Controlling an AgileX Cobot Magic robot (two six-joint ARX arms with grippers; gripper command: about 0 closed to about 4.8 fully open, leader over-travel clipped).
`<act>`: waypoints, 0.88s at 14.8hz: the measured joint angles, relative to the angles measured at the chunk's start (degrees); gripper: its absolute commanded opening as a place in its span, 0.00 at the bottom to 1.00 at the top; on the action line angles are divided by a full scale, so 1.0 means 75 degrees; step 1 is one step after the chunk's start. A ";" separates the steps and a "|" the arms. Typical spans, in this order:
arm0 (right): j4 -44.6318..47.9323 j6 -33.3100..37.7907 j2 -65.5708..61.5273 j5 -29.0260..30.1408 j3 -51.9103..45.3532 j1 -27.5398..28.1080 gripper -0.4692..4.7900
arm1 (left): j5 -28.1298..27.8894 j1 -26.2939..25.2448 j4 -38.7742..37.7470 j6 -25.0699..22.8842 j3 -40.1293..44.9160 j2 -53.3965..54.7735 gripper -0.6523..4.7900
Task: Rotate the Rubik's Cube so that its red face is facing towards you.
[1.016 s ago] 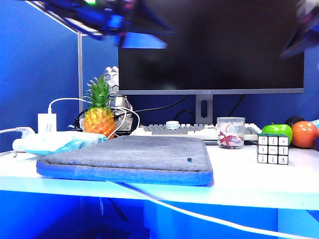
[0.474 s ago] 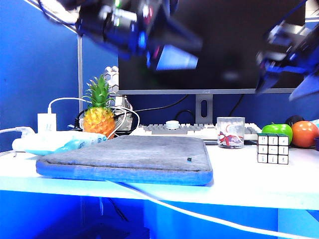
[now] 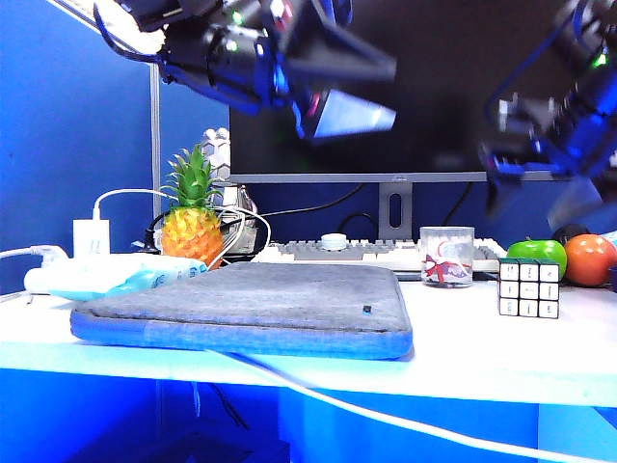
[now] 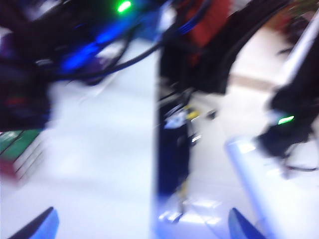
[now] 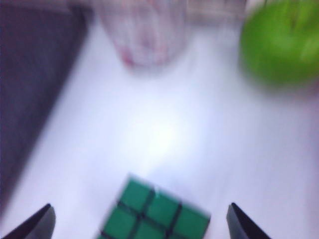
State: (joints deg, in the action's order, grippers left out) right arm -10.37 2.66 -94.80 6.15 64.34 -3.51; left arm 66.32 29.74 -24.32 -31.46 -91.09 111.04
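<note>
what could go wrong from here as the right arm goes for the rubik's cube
1. The glass cup and green apple stand close behind the Rubik's Cube; the open right gripper, blurred with motion above it, might knock one.
2. The cube sits loose on smooth white table, so one of the fingers landing first may push it instead of gripping.
3. The left gripper hangs open over the grey pad, uninvolved.

Laptop sleeve (image 3: 251, 307): grey woven cloth, matt, slightly rough; desk (image 3: 482, 357): smooth white, faint sheen; cup (image 3: 446, 257): clear glossy plastic or glass, can't tell which; Rubik's Cube (image 3: 527, 288): glossy plastic, black grid; apple (image 3: 537, 254): shiny, smooth; monitor (image 3: 415, 87): dark matt screen.
</note>
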 measured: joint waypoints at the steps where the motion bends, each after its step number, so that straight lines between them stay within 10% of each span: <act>1: -0.0303 0.0000 -0.0076 -0.0006 -0.0006 0.0000 1.00 | -0.0769 -0.0003 -0.0085 -0.0388 -0.0006 0.0003 0.92; 4: -0.0501 0.0000 -0.0085 -0.0006 -0.0012 0.0000 1.00 | -0.2978 -0.0079 -0.0254 -0.1883 -0.0055 0.0323 0.73; 6: -0.0542 0.0006 -0.0079 0.0085 -0.0012 0.0000 1.00 | -0.2914 -0.0391 -0.0149 -0.1923 -0.0050 0.0831 0.61; 10: -0.0676 0.0009 -0.0073 0.0163 -0.0012 0.0000 1.00 | -0.0746 -0.1215 0.0117 -0.1495 -0.0956 0.1536 0.50; 13: -0.0778 0.0006 -0.0070 0.0090 -0.0012 0.0000 1.00 | 0.0769 -0.1195 0.1661 -0.0761 -0.1180 0.1533 0.21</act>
State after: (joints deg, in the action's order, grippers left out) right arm -16.21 2.70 -95.33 6.83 64.25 -3.51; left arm 72.10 20.78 -11.86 -37.17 -99.94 122.54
